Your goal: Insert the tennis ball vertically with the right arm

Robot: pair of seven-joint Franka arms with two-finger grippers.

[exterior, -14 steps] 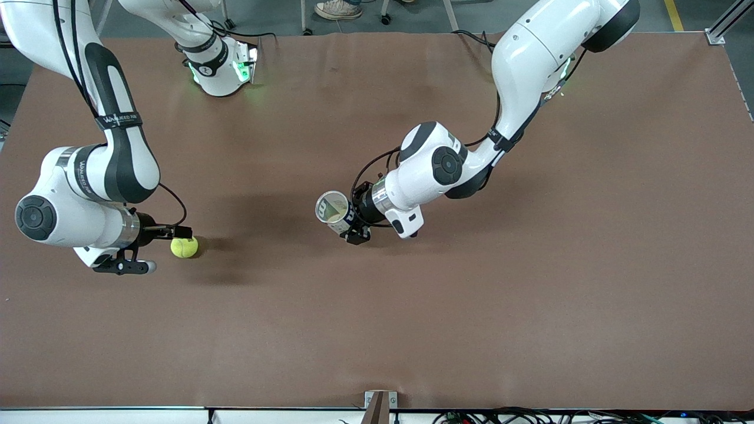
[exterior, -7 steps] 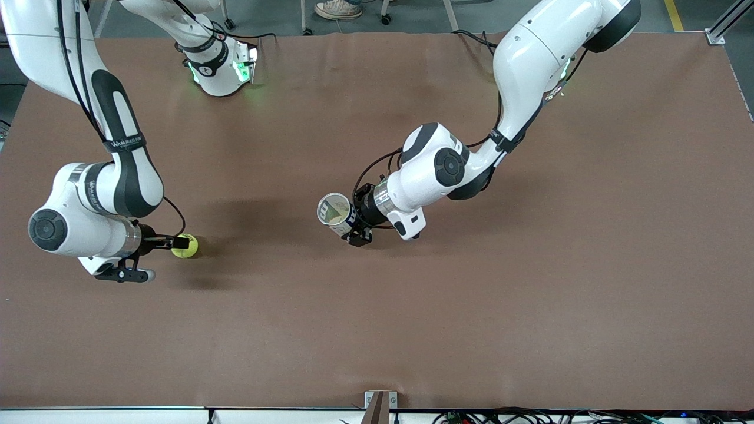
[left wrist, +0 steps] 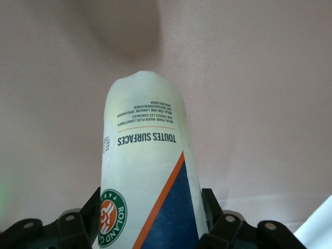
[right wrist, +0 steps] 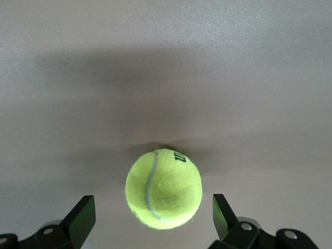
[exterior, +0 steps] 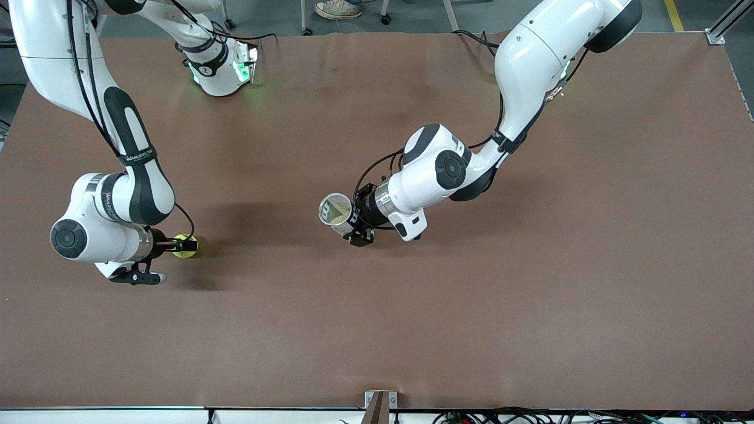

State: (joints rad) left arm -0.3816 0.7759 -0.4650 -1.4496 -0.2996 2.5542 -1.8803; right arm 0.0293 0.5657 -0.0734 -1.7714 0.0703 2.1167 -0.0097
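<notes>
Now: tennis ball (right wrist: 164,188) on table (exterior: 471,306) between spread right fingers (right wrist: 83,218) (untouched) | left fingers (left wrist: 215,207) pinching can (left wrist: 145,176).

A small yellow-green felt tennis ball (exterior: 186,246) lies on the brown table covering (exterior: 530,294) toward the right arm's end, with the right arm's black two-finger gripper (exterior: 179,242) low over it. The left arm's black gripper (exterior: 356,222) clasps a white cylindrical can (exterior: 337,213) (open mouth tilted up) above mid-table
</notes>
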